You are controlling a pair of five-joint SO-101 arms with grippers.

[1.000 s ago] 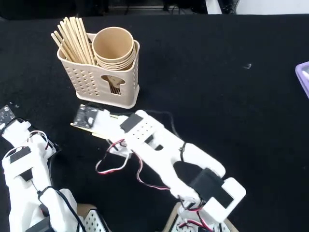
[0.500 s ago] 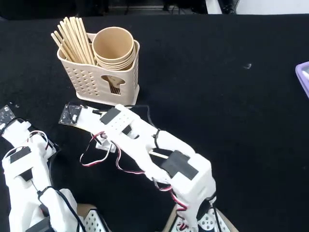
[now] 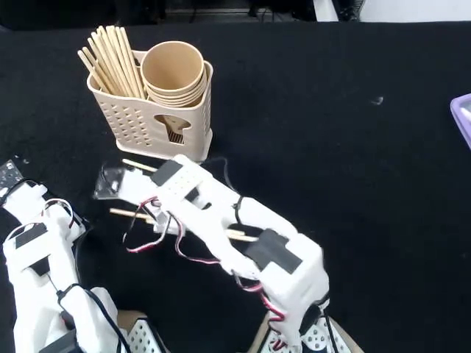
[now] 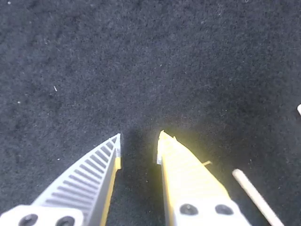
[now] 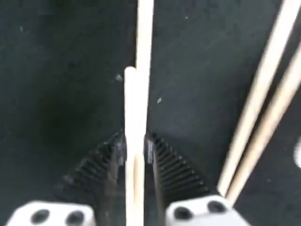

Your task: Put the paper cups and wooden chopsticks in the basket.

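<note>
Basket (image 3: pixel 158 129) at the table's far left, holding stacked paper cups (image 3: pixel 173 70) and a bundle of chopsticks (image 3: pixel 114 51). Right gripper (image 5: pixel 135 141), just before the basket, clenched on a pair of chopsticks (image 5: pixel 136 113); two loose chopsticks (image 5: pixel 261 108) lie beside. Left gripper (image 4: pixel 138 143), fingers parted, over the black table (image 4: pixel 141 56).

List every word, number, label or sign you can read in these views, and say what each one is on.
No text here can be read.
Basket: no lettering; a small dark striped mark seen through its front opening is too small to read.
Paper cups: plain.
Held chopsticks: plain wood.
Right gripper and left gripper: no print on them.
</note>
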